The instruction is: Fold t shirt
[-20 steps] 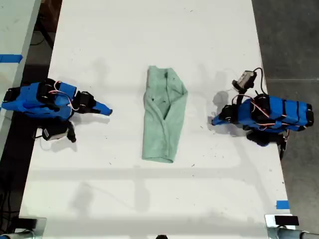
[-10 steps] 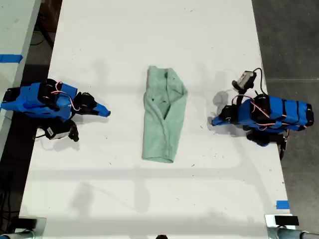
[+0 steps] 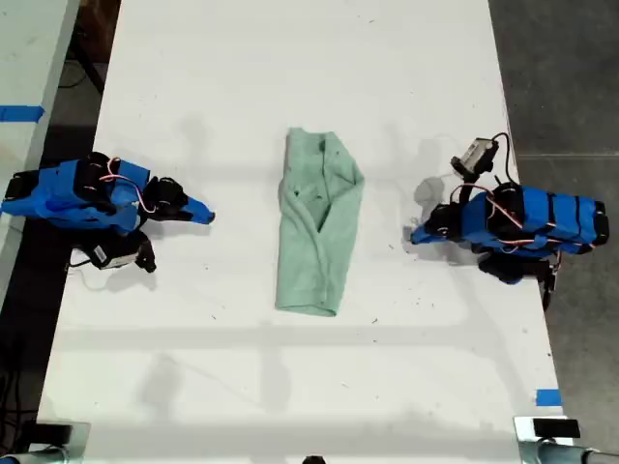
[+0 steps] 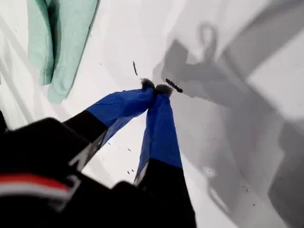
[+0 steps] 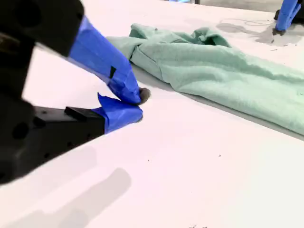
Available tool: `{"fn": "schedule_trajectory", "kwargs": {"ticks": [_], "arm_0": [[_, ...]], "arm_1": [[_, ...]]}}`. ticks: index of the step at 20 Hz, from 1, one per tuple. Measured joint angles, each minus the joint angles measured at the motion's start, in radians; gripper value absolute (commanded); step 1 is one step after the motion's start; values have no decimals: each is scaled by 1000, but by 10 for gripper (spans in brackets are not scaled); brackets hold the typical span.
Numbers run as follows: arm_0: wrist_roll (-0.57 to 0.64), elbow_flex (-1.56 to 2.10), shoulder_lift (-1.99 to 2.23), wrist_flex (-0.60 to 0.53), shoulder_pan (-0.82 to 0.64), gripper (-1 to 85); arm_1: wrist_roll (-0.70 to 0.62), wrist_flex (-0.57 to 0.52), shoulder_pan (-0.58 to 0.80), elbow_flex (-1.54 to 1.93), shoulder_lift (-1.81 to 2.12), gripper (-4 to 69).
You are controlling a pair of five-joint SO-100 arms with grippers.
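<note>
The t shirt (image 3: 319,222) lies folded into a long narrow strip down the middle of the white table (image 3: 242,387). It is pale mint green, with a bunched fold at its far end. My first gripper (image 3: 416,235) rests on the table at the exterior view's right, shut, a short gap from the cloth. The first wrist view shows its fingertips (image 4: 156,88) together and the t shirt (image 4: 57,38) off to one side. My second gripper (image 3: 207,217) sits at the exterior view's left, shut (image 5: 139,104) and empty, with the t shirt (image 5: 228,66) ahead of it.
Blue tape (image 3: 547,396) marks the table edge at the exterior view's lower right. A second white table with blue tape (image 3: 21,112) stands past the exterior view's left edge. Dark floor borders both sides.
The second arm has drawn back a little toward the exterior view's left, and its wrist camera has shifted. The first arm and the t shirt have not moved.
</note>
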Motion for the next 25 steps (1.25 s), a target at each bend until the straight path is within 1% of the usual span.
{"fn": "schedule_trajectory", "kwargs": {"ticks": [3,25], "arm_0": [[17,0,0,0,-3,-1],[17,0,0,0,-3,-1]], "arm_1": [[6,0,0,0,0,2],[3,0,12,0,0,2]]}}
